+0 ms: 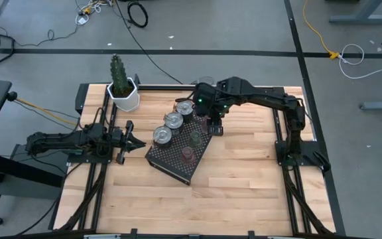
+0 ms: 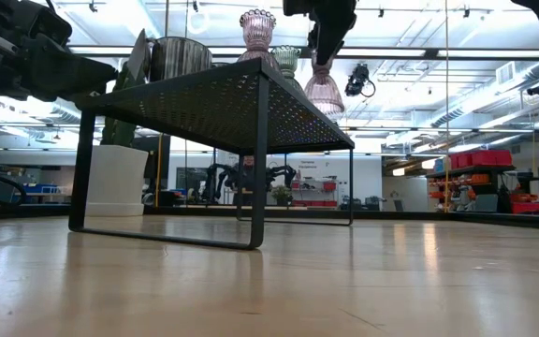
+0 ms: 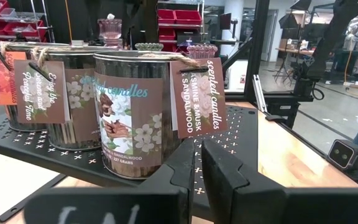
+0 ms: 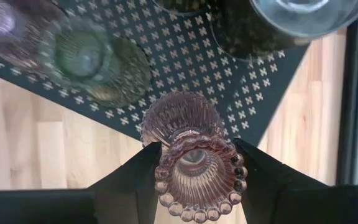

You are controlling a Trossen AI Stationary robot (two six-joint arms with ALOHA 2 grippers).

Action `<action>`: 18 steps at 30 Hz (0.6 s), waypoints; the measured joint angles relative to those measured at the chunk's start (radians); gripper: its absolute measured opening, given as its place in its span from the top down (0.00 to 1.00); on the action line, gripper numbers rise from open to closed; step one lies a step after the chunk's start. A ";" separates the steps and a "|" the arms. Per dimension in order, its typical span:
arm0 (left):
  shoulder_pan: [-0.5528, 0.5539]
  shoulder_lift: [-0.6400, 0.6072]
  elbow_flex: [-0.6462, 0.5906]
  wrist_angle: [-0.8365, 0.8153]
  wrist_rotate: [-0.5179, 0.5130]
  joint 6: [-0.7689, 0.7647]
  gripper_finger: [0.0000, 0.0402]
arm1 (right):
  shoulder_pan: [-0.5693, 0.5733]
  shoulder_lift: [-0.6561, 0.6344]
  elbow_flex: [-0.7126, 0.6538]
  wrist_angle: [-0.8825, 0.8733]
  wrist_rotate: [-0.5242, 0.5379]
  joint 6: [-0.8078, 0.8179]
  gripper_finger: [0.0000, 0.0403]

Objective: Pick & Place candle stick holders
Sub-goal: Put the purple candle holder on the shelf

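A black perforated tray (image 1: 171, 166) stands on legs in the middle of the table. On it are three shiny silver candle tins with paper tags, an olive-green glass holder (image 1: 195, 138) and a pink glass holder (image 1: 187, 153). My right gripper (image 1: 214, 126) hangs over the tray's far right edge, shut on a second pink glass holder (image 4: 191, 158). My left gripper (image 1: 138, 141) rests shut at the table's left, pointing level at the tray, with the silver tins (image 3: 135, 112) just ahead of it. My right gripper pinches the pink holder between its two fingers, one on each side just below the beaded top rim (image 4: 197, 186). The fingers come from above, pointing steeply down. The holder hangs upright below them (image 2: 324, 89), over the tray's edge; I cannot tell whether its foot touches the tray.
A white hexagonal pot with a cactus (image 1: 123, 93) stands at the table's far left corner, beyond the tray. Bare wood lies along the near side and to the right of the tray. Black rails frame the table's left and right sides.
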State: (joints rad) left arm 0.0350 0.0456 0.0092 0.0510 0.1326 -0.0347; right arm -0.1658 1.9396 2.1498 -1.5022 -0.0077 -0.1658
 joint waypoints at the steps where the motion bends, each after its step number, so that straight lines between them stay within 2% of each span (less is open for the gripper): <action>1: 0.000 0.000 0.000 0.000 0.000 0.000 0.91 | 0.000 0.000 -0.006 0.000 0.012 0.000 0.58; 9: 0.000 0.000 0.000 0.000 0.000 0.000 0.91 | -0.001 0.000 -0.045 0.015 0.075 0.020 0.58; 18: 0.000 0.000 0.000 0.000 0.000 0.000 0.91 | 0.000 0.000 -0.046 0.029 0.078 0.132 0.58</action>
State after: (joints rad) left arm 0.0351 0.0455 0.0092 0.0513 0.1326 -0.0348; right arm -0.1661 1.9396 2.1040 -1.4736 0.0708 -0.0334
